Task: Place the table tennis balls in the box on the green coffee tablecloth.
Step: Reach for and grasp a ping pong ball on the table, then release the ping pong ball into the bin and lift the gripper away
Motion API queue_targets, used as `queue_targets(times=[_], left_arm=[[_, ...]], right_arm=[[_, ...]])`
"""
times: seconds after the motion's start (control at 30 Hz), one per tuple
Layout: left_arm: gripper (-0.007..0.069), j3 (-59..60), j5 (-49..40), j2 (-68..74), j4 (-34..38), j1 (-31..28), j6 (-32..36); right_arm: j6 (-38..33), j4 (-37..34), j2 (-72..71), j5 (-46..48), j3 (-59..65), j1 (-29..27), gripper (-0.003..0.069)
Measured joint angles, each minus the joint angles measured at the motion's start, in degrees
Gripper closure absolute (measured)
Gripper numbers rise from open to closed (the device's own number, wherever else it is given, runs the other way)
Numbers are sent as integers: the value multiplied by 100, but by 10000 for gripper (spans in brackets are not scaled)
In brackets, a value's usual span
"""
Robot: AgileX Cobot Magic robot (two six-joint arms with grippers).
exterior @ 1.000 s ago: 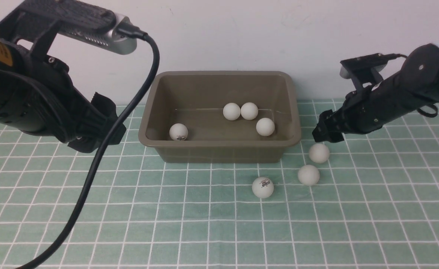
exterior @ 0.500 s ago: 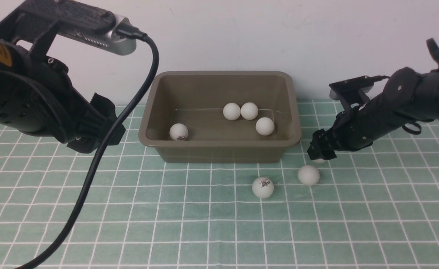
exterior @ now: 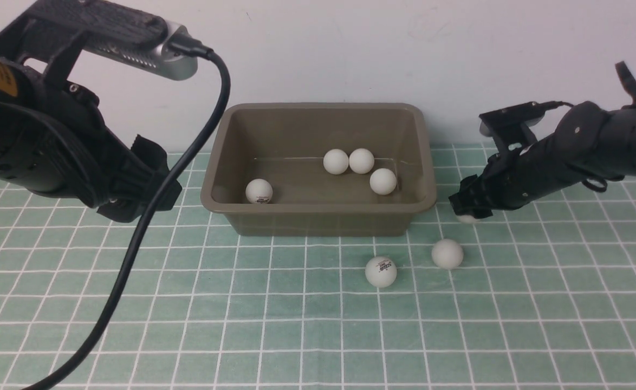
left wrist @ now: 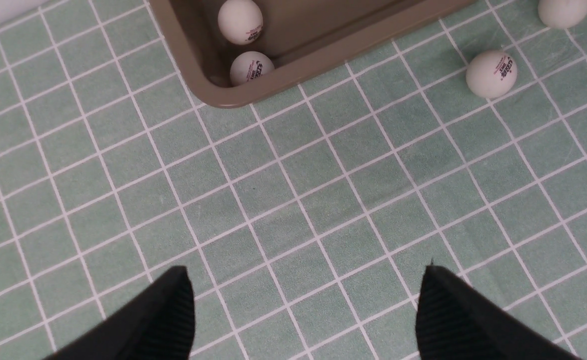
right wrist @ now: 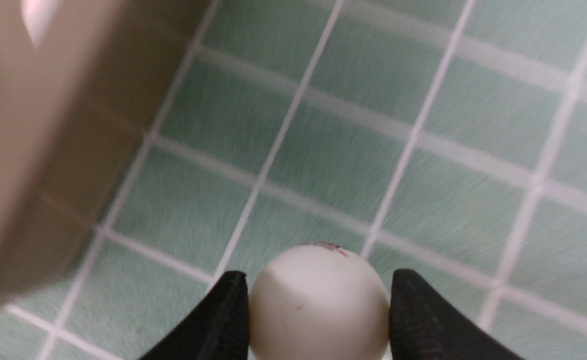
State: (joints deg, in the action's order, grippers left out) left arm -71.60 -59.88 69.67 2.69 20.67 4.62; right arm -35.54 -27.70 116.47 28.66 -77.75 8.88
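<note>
at least four balls [exterior: 335, 161] in box [exterior: 318, 219]. right fingers [right wrist: 218, 320] clenched on ball [right wrist: 318, 300] just beside box, not in yet. two loose balls [exterior: 447, 253] on cloth [exterior: 242, 303]. left fingers [left wrist: 163, 310] spread, empty.

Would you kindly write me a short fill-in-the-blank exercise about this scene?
1. The right end effector is shut on a ___.
2. The left end effector is ___ and empty.
3. Outside the box, ___ loose balls lie on the tablecloth.
Missing words: ball; open; two.
</note>
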Motion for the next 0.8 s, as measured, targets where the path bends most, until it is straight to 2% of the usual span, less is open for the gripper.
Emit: queue_targets(times=[0.17,0.33,0.37,0.6,0.67,0.8], left_arm=[[92,0,0,0,4,0,0],[92,0,33,0,-1,0,0],[92,0,57,0,6,0,0],[92,0,82,0,6,0,0],[92,0,82,0,6,0,0],[92,0,40,0,6,0,0]], right_arm=[[-214,-94,-510,-51,6,-4,330],[-668,-515,-939,-33,0,83,330],[-1292,-1135,-1069,142,0,181,330],[-3765,-3185,-853,1286,0,412,330],[-4206,-3674,-832,1346,6,442,330],[-4372,-3929,-828,1330,6,445,330]])
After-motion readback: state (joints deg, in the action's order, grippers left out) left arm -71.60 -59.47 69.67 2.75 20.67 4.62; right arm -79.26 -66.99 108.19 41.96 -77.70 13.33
